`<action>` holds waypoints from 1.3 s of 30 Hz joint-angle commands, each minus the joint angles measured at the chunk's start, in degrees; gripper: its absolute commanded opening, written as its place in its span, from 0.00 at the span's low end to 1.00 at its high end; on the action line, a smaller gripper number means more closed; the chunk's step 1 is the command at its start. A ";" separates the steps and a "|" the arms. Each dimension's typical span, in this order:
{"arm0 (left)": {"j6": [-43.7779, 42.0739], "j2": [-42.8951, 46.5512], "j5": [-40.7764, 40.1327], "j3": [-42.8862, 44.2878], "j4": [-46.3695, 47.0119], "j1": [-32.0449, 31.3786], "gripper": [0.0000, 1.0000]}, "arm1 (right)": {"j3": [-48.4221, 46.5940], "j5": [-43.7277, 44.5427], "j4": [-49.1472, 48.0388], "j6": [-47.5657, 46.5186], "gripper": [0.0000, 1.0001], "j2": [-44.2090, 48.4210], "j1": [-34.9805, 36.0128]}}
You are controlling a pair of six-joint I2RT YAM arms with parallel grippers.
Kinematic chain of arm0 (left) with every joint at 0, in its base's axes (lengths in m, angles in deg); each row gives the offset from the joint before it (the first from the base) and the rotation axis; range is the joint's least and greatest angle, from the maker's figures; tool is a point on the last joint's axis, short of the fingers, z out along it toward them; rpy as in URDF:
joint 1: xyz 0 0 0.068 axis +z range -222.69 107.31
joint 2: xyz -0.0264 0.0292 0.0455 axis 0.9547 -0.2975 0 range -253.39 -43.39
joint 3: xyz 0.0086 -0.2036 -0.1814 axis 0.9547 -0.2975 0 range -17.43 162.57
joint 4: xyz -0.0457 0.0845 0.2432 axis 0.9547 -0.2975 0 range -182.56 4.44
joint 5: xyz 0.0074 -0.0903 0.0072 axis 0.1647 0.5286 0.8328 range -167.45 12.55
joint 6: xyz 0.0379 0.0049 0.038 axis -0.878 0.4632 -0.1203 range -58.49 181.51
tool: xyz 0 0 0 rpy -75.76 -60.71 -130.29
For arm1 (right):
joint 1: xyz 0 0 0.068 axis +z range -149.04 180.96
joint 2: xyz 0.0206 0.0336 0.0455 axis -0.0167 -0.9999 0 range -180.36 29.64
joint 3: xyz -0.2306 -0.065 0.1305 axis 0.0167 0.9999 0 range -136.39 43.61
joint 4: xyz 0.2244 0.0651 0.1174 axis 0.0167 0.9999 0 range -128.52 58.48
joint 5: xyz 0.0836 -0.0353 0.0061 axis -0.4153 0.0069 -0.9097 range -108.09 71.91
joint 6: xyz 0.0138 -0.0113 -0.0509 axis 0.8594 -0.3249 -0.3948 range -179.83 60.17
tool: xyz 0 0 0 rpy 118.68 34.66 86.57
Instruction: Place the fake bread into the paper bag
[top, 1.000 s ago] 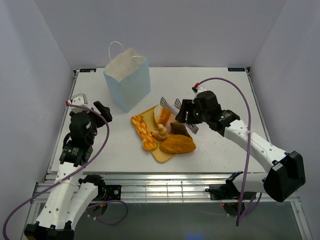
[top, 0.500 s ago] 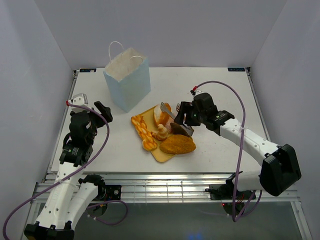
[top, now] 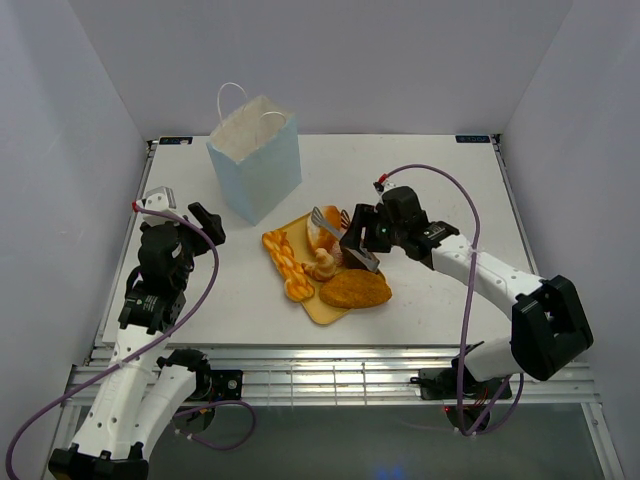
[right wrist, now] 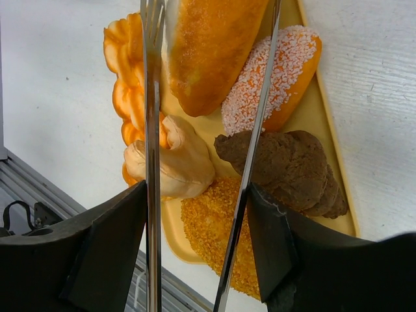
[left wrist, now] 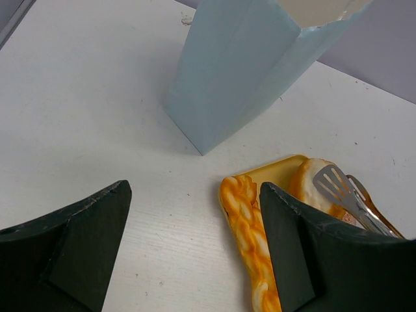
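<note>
Bread: heaped on tray, centre of top view. Bag: upright, upper left, mouth open.
Handling (judged): pieces light, probably hollow or squashy, smooth crust; metal blades may slip. Best hold across loaf at mid-length.
Right gripper: clamped on tongs; blades apart, straddling loaf, contact unclear.
Left gripper: fingers wide apart, empty, short of bag.
</note>
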 commanded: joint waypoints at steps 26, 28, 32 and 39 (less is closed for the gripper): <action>-0.53 1.19 0.42 0.59 0.50 0.28 0.90 | -8.01 -3.81 -0.53 -1.21 0.29 3.14 -0.47; -0.53 1.10 0.33 0.59 0.50 0.19 0.90 | -9.24 -3.81 0.43 -1.65 0.28 3.85 -0.56; -0.53 1.19 0.15 0.50 0.41 0.28 0.90 | -11.87 -4.33 1.66 -2.00 0.26 4.82 -0.56; -0.53 1.45 -0.55 0.50 0.50 0.19 0.90 | -20.39 -5.74 6.23 -3.76 0.25 5.43 -0.56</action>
